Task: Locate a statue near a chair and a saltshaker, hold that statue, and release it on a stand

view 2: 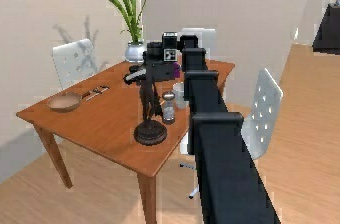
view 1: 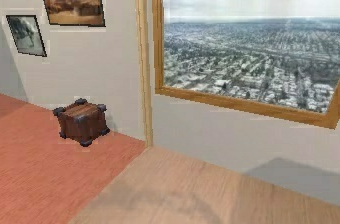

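In the forward view, a salmon-red carpet [view 1: 28,165] covers the near left floor and pale wooden floorboards [view 1: 228,190] cover the right. A dark brown wooden chest [view 1: 81,122] sits at the carpet's far edge, close to the wall. A small dark-framed picture [view 1: 25,35] and a larger brown picture [view 1: 75,11] hang at the far left. On the right, a large wood-framed window [view 1: 258,60] looks over a city.

The arm side view takes in a brown wooden dining table [view 2: 93,125]. The robot's dark square arm [view 2: 218,150] reaches out along the table's right side, with the gripper [view 2: 136,78] at its far end. A dark figurine statue on a round base [view 2: 150,125] stands upright on the tabletop, its upper part right at the fingers. Whether they touch it, or hold anything, cannot be told.

Just right of the statue stands a small pale shaker-shaped container [view 2: 168,99]. A brown round frying pan [view 2: 65,101] lies on the table's left. A green potted plant [view 2: 133,40] stands at its far edge. One white slatted chair [view 2: 75,60] stands at the far left, and another white chair [view 2: 265,110] at the right.
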Tool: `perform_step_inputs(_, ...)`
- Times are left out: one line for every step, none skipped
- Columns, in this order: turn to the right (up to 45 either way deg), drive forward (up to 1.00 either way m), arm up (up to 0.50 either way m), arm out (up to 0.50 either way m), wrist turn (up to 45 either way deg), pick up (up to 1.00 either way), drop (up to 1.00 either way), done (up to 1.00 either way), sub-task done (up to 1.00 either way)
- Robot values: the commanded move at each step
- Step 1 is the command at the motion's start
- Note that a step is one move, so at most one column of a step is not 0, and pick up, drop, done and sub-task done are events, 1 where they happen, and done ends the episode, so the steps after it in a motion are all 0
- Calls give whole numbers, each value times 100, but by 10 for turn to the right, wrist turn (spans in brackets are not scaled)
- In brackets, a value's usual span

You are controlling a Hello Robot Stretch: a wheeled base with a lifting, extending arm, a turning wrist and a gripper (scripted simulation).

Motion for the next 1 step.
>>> perform_step_inputs(0,0,0,0,-450,0,0,0,0)
